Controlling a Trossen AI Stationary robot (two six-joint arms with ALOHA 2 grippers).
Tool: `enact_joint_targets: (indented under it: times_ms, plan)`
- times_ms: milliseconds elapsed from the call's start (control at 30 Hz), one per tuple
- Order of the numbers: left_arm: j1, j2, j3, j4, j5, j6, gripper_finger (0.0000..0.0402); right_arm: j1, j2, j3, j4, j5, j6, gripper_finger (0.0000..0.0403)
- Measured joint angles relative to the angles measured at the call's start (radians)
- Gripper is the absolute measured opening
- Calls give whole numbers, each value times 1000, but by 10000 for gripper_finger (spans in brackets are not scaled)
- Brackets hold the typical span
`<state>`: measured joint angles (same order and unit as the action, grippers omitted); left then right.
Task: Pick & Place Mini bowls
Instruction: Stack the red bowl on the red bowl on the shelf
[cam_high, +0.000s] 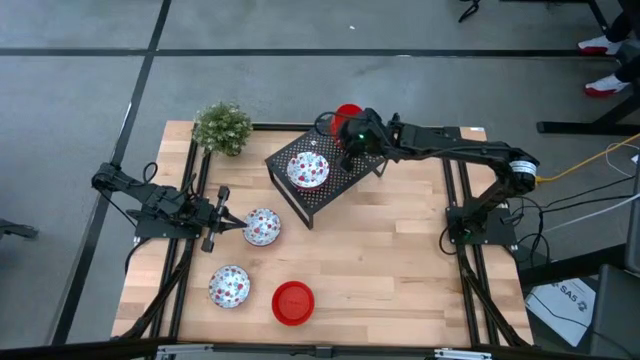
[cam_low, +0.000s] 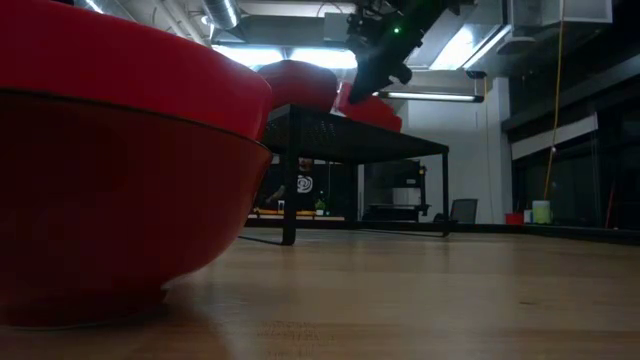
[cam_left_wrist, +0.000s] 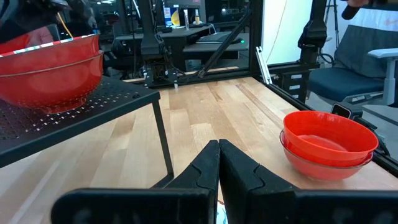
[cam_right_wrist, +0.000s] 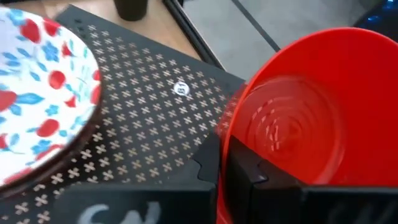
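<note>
Red bowl (cam_right_wrist: 323, 118) pinched at rim — right gripper (cam_right_wrist: 227, 168), over rack (cam_right_wrist: 149, 106)

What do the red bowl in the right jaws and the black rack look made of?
Red bowl: looks like glossy plastic or glazed ceramic; smooth sheen and faint concentric rings inside, so I can't tell which. Black rack: likely painted or coated sheet metal, matte, with a regular punched cross pattern and thin straight legs.

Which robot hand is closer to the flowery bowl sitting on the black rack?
The right. The right gripper holds a glossy red bowl just beside the white floral bowl on the black mesh rack; the left gripper is farther off.
</note>
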<state>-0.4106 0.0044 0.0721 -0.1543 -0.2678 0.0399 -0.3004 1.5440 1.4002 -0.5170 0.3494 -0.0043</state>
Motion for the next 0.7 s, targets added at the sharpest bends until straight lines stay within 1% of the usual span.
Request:
enact_joint_targets:
  times_ms: [333,700]
  plan:
    - [0,0,0,0,0,0,4,0,-3,0,-122,7,-2,14]
    - [0,0,0,0,0,0,4,0,-3,0,-133,-1,-3,14]
